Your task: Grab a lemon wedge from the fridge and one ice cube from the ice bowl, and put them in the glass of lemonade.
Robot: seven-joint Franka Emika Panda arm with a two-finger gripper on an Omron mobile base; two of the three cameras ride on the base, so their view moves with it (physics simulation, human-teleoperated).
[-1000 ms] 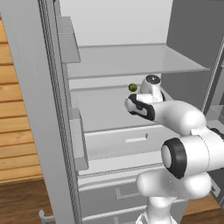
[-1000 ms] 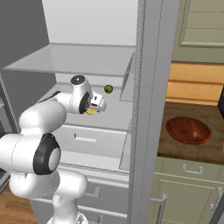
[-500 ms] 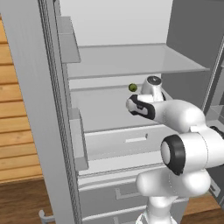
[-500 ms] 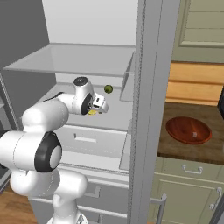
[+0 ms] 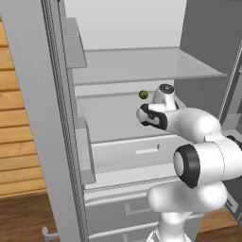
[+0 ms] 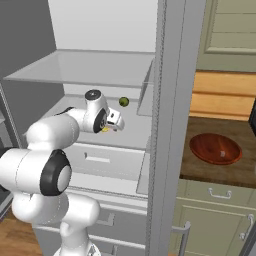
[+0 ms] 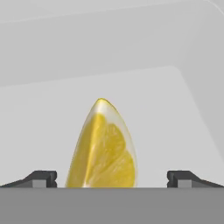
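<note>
The fridge (image 5: 142, 66) stands open, and my arm reaches in over its middle shelf (image 6: 135, 131). On that shelf lies the lemon wedge (image 7: 105, 148), bright yellow, rind to the left and peak up. My gripper (image 7: 111, 177) is open, with one fingertip (image 7: 41, 178) on each side of the wedge and neither touching it. From the right base camera the gripper (image 6: 111, 125) points down at a sliver of yellow lemon wedge (image 6: 105, 129). The reddish-brown ice bowl (image 6: 215, 149) sits on the wooden counter to the right of the fridge. No ice cube can be made out, and the glass of lemonade is out of view.
A small dark green round item (image 5: 143, 94) (image 6: 123, 102) sits on the same shelf, just behind my hand. A glass shelf (image 6: 90, 65) hangs above it and a drawer (image 5: 142, 153) lies below. The open fridge door's (image 6: 167, 125) edge stands between the shelf and the counter.
My hand has edged slightly further in toward the lemon wedge. The jaws have stayed open.
</note>
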